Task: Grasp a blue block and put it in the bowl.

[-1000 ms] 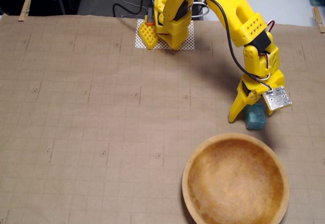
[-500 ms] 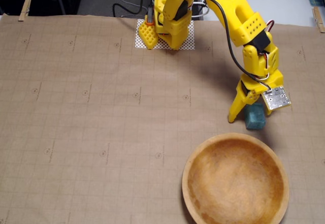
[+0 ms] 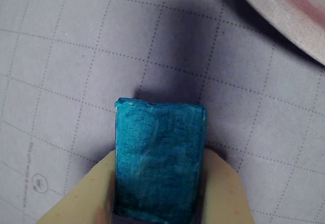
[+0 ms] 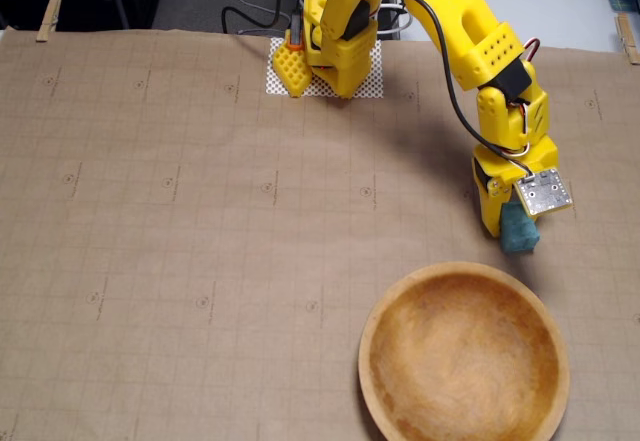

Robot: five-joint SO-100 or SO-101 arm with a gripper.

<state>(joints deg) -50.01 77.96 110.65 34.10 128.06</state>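
The teal-blue block (image 3: 160, 160) fills the lower middle of the wrist view, clamped between my two pale fingers (image 3: 86, 196). In the fixed view the block (image 4: 520, 231) rests at the tip of my yellow gripper (image 4: 512, 223), on the paper and just beyond the far right rim of the wooden bowl (image 4: 465, 356). The bowl is empty. Its rim shows as a curved edge (image 3: 284, 10) at the top right of the wrist view.
Brown gridded paper (image 4: 200, 221) covers the table. The arm's yellow base (image 4: 335, 46) stands on a white mesh patch at the far edge, with cables behind it. Wooden clips (image 4: 48, 16) pin the paper at the far corners.
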